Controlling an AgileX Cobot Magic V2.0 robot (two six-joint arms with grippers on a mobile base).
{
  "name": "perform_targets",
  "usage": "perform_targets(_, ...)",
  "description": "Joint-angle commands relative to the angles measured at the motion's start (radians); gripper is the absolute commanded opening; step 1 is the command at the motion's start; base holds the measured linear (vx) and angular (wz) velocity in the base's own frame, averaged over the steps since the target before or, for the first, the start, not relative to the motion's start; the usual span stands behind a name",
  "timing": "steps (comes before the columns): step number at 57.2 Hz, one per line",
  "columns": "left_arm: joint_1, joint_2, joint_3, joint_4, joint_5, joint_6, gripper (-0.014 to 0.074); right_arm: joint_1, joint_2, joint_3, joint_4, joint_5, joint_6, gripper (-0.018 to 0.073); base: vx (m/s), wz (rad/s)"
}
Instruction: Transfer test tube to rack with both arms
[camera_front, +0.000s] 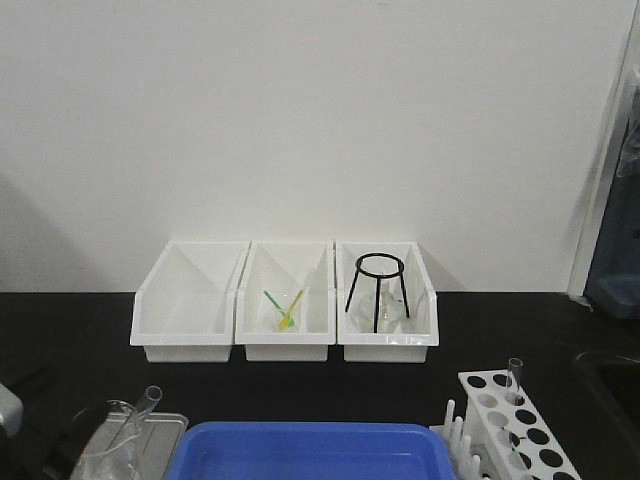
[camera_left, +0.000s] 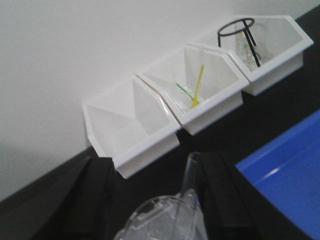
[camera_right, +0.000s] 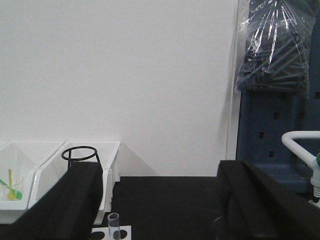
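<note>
1. The left claw (camera_left: 156, 167) is open. The thin clear glass test tube (camera_left: 190, 175) leans in a clear glass beaker (camera_left: 160, 220), between the claw's black fingers (camera_left: 95, 200), with a gap on each side.
2. Only the front view shows the small metal tray (camera_front: 168, 419) under the beaker, beside a blue plastic tray (camera_front: 310, 450).
3. Three white open bins (camera_front: 285, 300) sit at the back of the black tabletop (camera_front: 80, 340).
4. The white plastic rack with round holes (camera_front: 520, 425) is on the right. A second clear tube (camera_front: 514, 375) stands in it.
5. The right claw (camera_right: 160, 172) is open too, and hangs near the rack.
</note>
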Motion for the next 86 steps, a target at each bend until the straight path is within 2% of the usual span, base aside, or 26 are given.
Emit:
perform_targets(1,-0.002,0.061,-0.015,-0.011,-0.158,-0.020,0.0470,-0.004,0.003,-0.026,-0.014,-0.110,-0.006,0.0510,0.00,0.00)
perform_targets(8,-0.002,0.162,-0.022,-0.011,-0.247,-0.020,0.0470,-0.004,0.003,-0.026,-0.014,-0.130,-0.006,0.0510,0.00,0.00)
perform_targets(36,-0.002,0.391,-0.173,-0.009,-0.269,-0.020,0.0470,-0.004,0.003,-0.026,-0.014,-0.139,-0.014,0.0510,0.00,0.00)
perform_targets(58,-0.002,0.483,-0.195,-0.009,-0.371,-0.020,0.0459,-0.004,0.003,-0.026,-0.014,-0.139,-0.016,0.0510,0.00,0.00)
perform_targets(72,-0.002,0.512,-0.195,-0.011,-0.420,-0.017,0.0367,-0.004,0.003,-0.026,-0.013,-0.138,-0.022,0.0510,0.00,0.00)
perform_targets(86,-0.002,0.515,-0.195,-0.011,-0.426,-0.016,0.0171,-0.004,0.003,-0.026,-0.013,-0.137,-0.022,0.0510,0.00,0.00)
